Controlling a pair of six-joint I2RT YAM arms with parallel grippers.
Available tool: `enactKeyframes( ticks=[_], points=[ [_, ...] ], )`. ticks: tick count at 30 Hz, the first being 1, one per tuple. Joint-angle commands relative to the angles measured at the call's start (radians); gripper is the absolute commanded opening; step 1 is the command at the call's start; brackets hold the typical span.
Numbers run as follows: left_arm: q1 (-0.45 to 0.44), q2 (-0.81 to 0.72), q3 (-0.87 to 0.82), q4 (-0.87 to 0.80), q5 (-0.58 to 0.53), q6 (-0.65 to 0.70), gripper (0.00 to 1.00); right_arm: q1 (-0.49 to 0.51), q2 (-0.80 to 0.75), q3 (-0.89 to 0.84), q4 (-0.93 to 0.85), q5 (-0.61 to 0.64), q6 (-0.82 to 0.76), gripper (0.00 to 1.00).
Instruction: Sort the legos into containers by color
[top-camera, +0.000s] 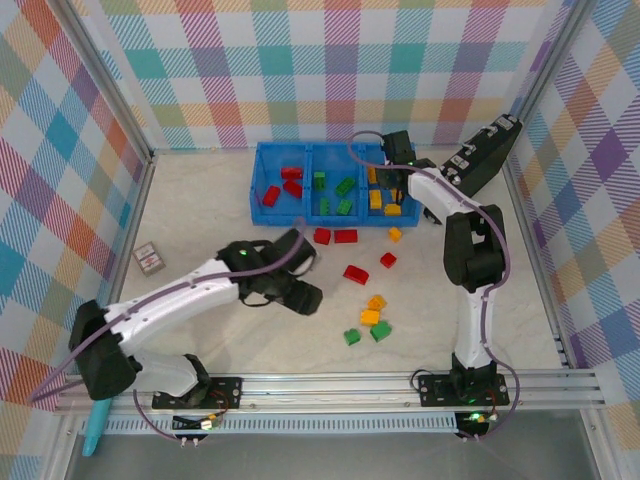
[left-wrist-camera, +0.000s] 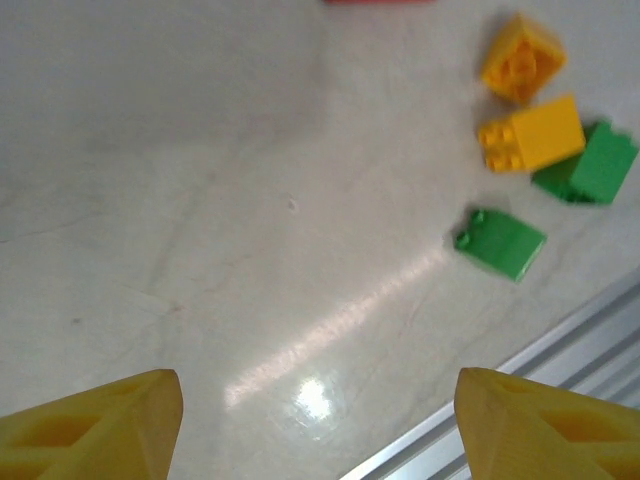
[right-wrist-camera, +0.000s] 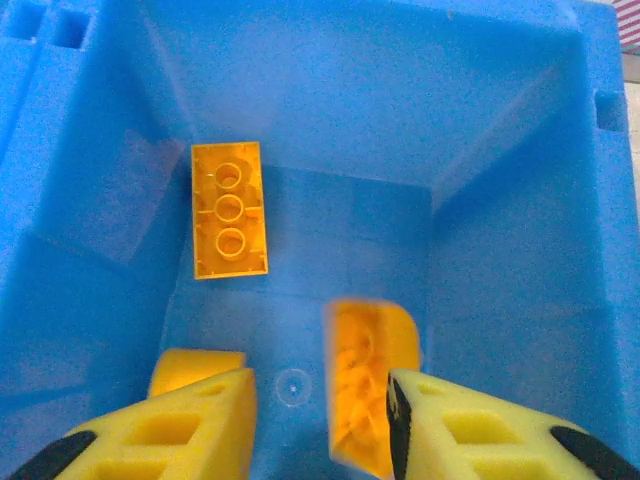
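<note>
**Two grippers, both open: one pick to line up, one drop to finish**

Toward the table's near edge the left gripper (top-camera: 303, 296) hangs well clear of the surface. Its yellow fingers (left-wrist-camera: 120, 420) are spread wide with nothing between them. Just to its right lies a cluster of legos. A lone green brick (left-wrist-camera: 500, 242) sits nearest the edge, with a second green brick (left-wrist-camera: 590, 165), a yellow brick (left-wrist-camera: 530, 133) and an orange wedge (left-wrist-camera: 520, 57) beyond it. The lone green looks the easiest pick. The yellow one touches its green neighbour, so the fingers should straddle its free sides and come straight down.

At the far edge the right gripper (top-camera: 392, 180) is over the right-hand compartment of the blue tray (top-camera: 268, 160). Its jaws are parted around a blurred orange brick (right-wrist-camera: 365, 380), apparently dropping. I cannot tell whether a finger touches it. A flat orange brick (right-wrist-camera: 229, 209) already lies on that floor. A straight lift should clear the walls.

A grey card (top-camera: 148, 258) lies near the left edge, out of the way. Mid-table, two red bricks (top-camera: 355, 274) lie on any carry route to the tray. Two more red bricks (top-camera: 335, 236) and an orange one (top-camera: 395, 234) sit just before the tray's near wall. A black case (top-camera: 485, 155) leans at the far right corner, close beside the right arm, which could brush it on a swing.
</note>
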Motion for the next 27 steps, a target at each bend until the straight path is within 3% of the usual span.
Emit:
enactKeyframes(
  ticks=[1, 10, 27],
  points=[
    [-0.073, 0.042, -0.005, 0.026, -0.014, 0.05, 0.73, -0.001, 0.007, 0.024, 0.015, -0.027, 0.011, 0.42],
    [-0.207, 0.167, -0.015, 0.214, 0.024, 0.108, 0.72, -0.002, -0.031, 0.018, 0.006, -0.074, 0.02, 0.45],
    [-0.297, 0.341, -0.039, 0.392, 0.053, 0.18, 0.69, -0.003, -0.311, -0.153, -0.053, -0.082, 0.037, 0.55]
  ],
)
